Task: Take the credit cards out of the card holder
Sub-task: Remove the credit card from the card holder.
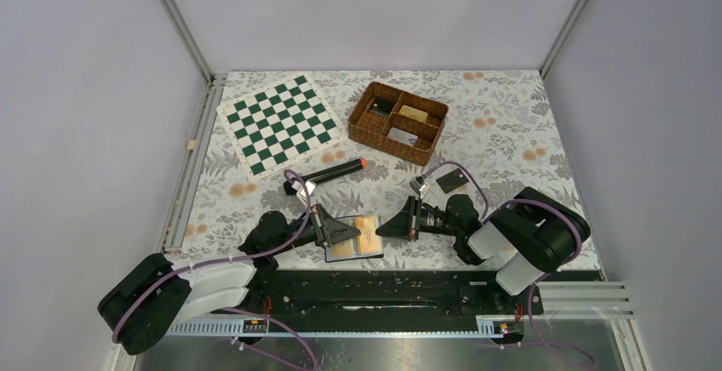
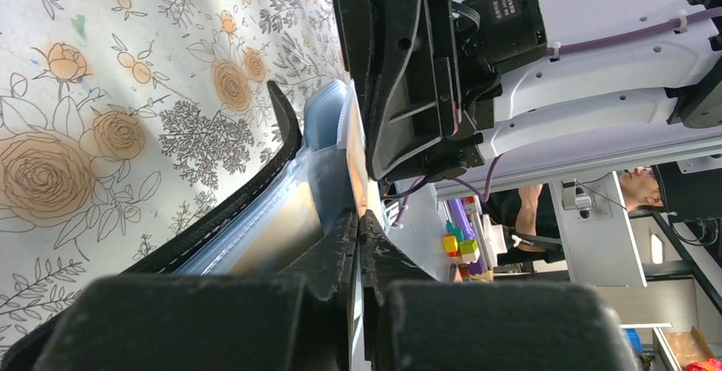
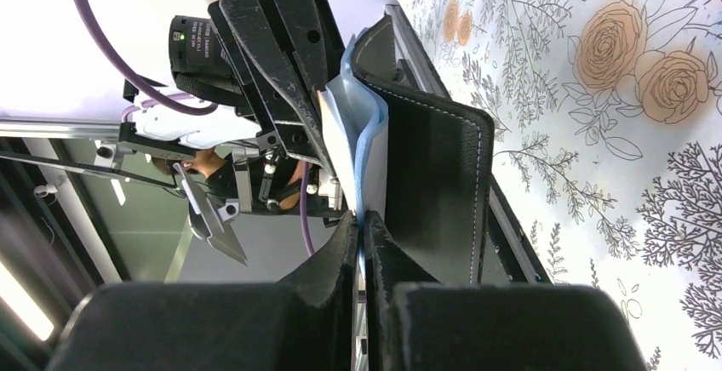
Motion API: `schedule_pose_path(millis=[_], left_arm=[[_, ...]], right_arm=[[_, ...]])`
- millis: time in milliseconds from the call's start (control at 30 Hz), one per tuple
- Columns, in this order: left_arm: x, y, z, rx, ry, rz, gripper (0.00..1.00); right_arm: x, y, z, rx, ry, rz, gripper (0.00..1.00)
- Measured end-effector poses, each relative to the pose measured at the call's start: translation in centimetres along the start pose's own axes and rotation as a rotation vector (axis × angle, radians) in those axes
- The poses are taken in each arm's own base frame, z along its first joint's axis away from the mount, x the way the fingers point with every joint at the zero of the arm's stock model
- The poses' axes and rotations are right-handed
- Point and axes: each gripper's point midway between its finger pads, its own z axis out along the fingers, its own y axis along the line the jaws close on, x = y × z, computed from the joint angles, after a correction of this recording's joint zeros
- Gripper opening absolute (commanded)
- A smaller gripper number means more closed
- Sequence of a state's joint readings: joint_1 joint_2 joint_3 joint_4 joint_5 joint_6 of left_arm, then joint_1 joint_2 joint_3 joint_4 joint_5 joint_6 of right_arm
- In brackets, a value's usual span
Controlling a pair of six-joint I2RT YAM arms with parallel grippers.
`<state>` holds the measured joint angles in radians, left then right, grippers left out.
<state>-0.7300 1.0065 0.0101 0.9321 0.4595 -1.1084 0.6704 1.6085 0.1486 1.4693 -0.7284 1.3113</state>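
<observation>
Held open in the air above the middle of the near edge of the bench (image 1: pixel 511 145), the card holder (image 1: pixel 376 253) sits between the two arms. The orange-yellow card (image 1: pixel 368 233) is in its right half. The left tool (image 1: pixel 345 233) reaches in from the holder's left side. In its wrist view its fingers (image 2: pixel 340 243) are pressed together on a thin blue-grey panel of the holder. The right tool (image 1: pixel 383 228) meets the holder's right edge. Its wrist view shows both fingers (image 3: pixel 379 248) nipped tight on the same kind of thin blue-grey sheet, with the black outer cover standing beside them. Whether a card is also caught in either pinch, I cannot tell. The dark card (image 1: pixel 451 181) lies flat on the bench, apart from the holder, toward the right edge. A wicker basket (image 1: pixel 398 122) stands near the far edge, a green chessboard (image 1: pixel 279 124) toward the far left corner, and a black cylinder with an orange tip (image 1: pixel 328 172) lies between chessboard and holder.
</observation>
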Motion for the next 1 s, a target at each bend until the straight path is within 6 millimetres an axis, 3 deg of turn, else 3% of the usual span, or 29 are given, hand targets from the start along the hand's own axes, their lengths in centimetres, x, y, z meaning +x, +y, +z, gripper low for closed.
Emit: schedule_pose_path(millis=[233, 367, 533, 733, 833, 933, 1000], left_arm=[[0.7, 1.7, -0.2, -0.070, 0.022, -0.016, 0.00], [1.7, 3.7, 0.0, -0.138, 0.059, -0.056, 0.00], [2.6, 5.5, 0.3, -0.184, 0.093, -0.100, 0.00], [3.2, 6.7, 0.6, -0.197, 0.109, -0.142, 0.00], [3.2, 7.0, 0.8, -0.194, 0.110, -0.152, 0.00], [3.3, 7.4, 0.9, -0.194, 0.109, -0.162, 0.00], [3.4, 7.5, 0.9, -0.196, 0.110, -0.166, 0.00]], right_arm=[[0.2, -1.2, 0.1, 0.031, 0.005, 0.018, 0.09], [0.4, -2.7, 0.2, 0.070, 0.008, 0.038, 0.18], [0.5, -4.6, -0.1, 0.126, -0.006, 0.058, 0.00], [0.7, -6.4, -0.4, 0.178, -0.010, 0.085, 0.01], [0.5, -6.7, -0.7, 0.187, -0.022, 0.082, 0.08], [0.1, -7.2, -0.9, 0.203, -0.038, 0.088, 0.00], [0.1, -7.7, -1.0, 0.215, -0.041, 0.092, 0.00]])
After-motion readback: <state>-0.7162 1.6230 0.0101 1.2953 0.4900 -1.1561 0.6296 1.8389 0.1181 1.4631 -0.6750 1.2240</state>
